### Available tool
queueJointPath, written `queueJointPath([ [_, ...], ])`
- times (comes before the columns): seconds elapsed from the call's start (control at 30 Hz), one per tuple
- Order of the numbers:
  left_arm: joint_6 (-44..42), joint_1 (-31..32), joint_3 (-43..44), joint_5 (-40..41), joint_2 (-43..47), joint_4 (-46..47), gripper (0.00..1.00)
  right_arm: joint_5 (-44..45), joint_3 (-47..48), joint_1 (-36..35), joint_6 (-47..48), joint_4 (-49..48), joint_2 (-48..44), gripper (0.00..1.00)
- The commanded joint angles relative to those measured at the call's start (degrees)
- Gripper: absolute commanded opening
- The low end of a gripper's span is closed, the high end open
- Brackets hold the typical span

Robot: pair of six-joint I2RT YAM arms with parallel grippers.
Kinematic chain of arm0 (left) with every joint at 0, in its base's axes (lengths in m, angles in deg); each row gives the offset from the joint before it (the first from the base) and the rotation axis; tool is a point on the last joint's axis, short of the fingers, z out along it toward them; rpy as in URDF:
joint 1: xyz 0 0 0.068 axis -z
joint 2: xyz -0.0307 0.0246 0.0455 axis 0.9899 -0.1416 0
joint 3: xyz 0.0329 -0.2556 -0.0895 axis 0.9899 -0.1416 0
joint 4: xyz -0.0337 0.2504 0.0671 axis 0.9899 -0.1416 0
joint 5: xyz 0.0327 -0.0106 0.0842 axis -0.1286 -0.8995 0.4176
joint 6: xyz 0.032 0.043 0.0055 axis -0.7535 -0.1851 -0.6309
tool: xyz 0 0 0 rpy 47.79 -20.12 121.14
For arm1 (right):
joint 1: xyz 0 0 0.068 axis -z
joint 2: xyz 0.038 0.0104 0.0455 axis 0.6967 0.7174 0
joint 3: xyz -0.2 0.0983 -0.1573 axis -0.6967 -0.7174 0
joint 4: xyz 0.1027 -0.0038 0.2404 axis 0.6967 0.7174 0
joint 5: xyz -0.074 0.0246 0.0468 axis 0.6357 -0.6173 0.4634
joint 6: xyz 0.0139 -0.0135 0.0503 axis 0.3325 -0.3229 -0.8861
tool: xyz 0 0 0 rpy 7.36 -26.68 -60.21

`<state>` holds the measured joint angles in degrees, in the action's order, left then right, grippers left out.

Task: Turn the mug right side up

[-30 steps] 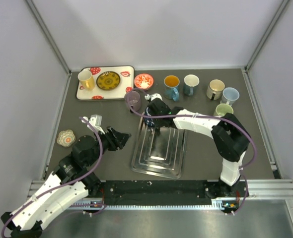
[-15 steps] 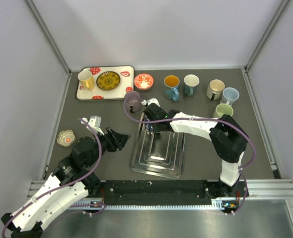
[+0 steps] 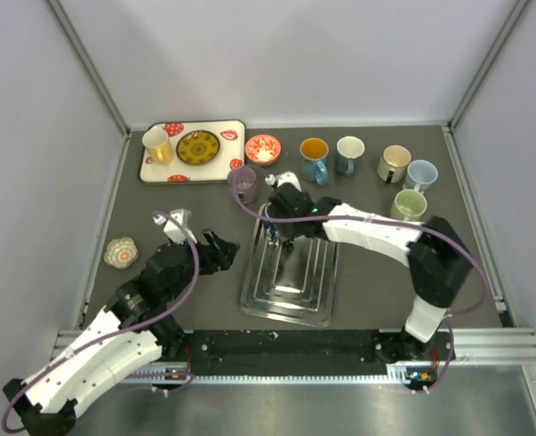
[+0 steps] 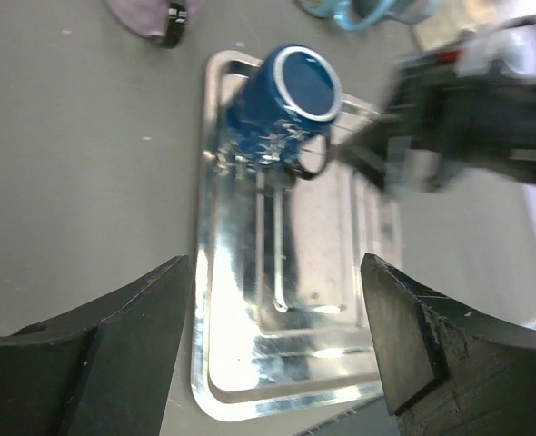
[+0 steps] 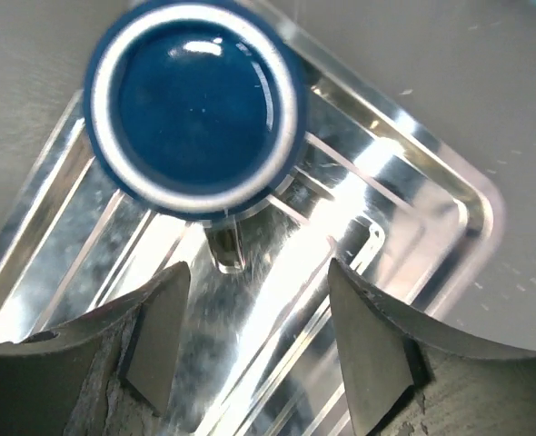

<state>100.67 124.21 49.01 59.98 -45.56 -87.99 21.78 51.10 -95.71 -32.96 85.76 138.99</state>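
Observation:
The dark blue mug (image 5: 195,104) stands upside down at the far end of the metal tray (image 5: 413,209), its white-ringed base facing up and its handle (image 5: 227,252) pointing down the tray. My right gripper (image 5: 257,268) hovers open just above it, with the handle between and below the fingers and nothing held. In the left wrist view the mug (image 4: 282,104) lies ahead of my open left gripper (image 4: 275,263), which is beside the tray. From above, the mug (image 3: 273,232) is mostly hidden under the right gripper (image 3: 286,204). The left gripper (image 3: 223,251) sits left of the tray.
A purple mug (image 3: 243,184) stands just beyond the tray's far left corner. A red bowl (image 3: 263,148), a white tray (image 3: 159,171) with a yellow mug and plate, and several mugs (image 3: 395,163) line the back. A flower-shaped piece (image 3: 121,252) lies at the left.
My right gripper's jaws have opened from shut above the mug. The left jaws have spread wider and the left arm has shifted slightly forward.

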Motion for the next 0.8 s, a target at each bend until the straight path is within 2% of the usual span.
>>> queueJointPath([
  [0.0,-3.98,-0.34,3.23,7.74,-8.08,4.47,0.81,2.83,2.53,-0.39,-0.42,4.23,-16.34,0.63],
  [0.07,-7.22,-1.39,6.31,8.89,-16.77,4.65,0.79,2.13,0.69,-0.39,-0.24,5.64,-23.29,0.63],
  [0.1,-7.33,-2.0,10.59,9.5,-20.2,3.52,0.79,1.52,-0.62,-0.39,-0.42,5.82,-25.31,0.63],
  [0.13,-7.5,-4.44,12.81,9.16,-27.28,2.55,0.78,1.16,-3.42,-0.39,-0.68,5.91,-29.68,0.63],
  [0.27,-14.25,-12.8,20.64,-4.06,-41.48,3.15,0.68,-0.07,-10.29,-0.39,-2.35,6.0,-38.22,0.63],
  [0.33,-15.76,-15.09,24.24,-4.72,-47.53,4.2,0.65,-0.77,-12.84,-0.48,-2.88,6.0,-40.7,0.63],
  [0.53,-22.0,-17.03,35.41,-5.08,-61.95,1.23,0.66,-1.12,-16.63,-0.39,-3.49,5.65,-45.63,0.63],
  [0.77,-23.76,-18.7,41.21,-6.48,-69.7,0.96,0.67,-2.01,-18.39,-0.39,-3.67,4.24,-46.95,0.64],
])
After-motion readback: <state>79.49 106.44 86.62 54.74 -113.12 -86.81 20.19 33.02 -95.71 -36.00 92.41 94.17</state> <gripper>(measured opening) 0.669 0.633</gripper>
